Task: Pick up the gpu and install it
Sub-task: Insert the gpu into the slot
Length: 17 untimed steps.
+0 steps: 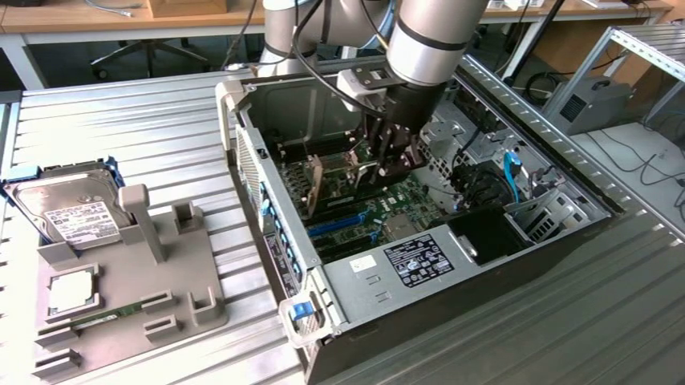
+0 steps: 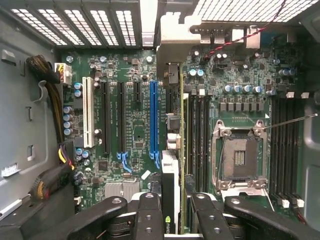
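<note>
The gripper, inside the open computer case at the middle of the exterior view, has its fingers closed partway onto the gpu. The card hangs edge-on over the motherboard, just beside the blue slot. Seating it well likely calls for an upright card with its edge parallel to the slot, its silver bracket lined up with the rear opening, and even, straight pressure.

Bright, even light here; glare bleaches the ribbed surface, and vent slots beyond the fingers blow out white.
</note>
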Motion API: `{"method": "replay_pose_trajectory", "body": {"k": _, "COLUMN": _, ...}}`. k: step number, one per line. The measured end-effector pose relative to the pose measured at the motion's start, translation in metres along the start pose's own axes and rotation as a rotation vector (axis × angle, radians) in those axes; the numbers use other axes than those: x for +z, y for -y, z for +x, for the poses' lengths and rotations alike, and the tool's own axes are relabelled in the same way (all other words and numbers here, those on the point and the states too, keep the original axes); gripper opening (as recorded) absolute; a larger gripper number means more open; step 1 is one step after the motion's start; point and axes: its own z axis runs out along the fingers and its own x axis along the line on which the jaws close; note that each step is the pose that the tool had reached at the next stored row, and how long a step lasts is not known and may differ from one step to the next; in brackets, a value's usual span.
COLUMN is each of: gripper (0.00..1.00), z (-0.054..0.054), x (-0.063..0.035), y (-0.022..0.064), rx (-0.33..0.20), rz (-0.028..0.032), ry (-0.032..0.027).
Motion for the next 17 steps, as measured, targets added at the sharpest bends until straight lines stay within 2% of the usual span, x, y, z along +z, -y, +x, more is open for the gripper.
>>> {"method": "replay_pose_trajectory", "body": {"k": 7, "gripper": 0.27, "z": 0.000, "x": 0.0094, "y": -0.0002, "rx": 0.000, "rz": 0.0000, "ry": 0.0000}}
{"method": "replay_pose_trajectory", "body": {"k": 17, "gripper": 0.27, "z": 0.010, "x": 0.0103, "y": -0.0006, "rx": 0.000, "rz": 0.0000, "ry": 0.0000}}
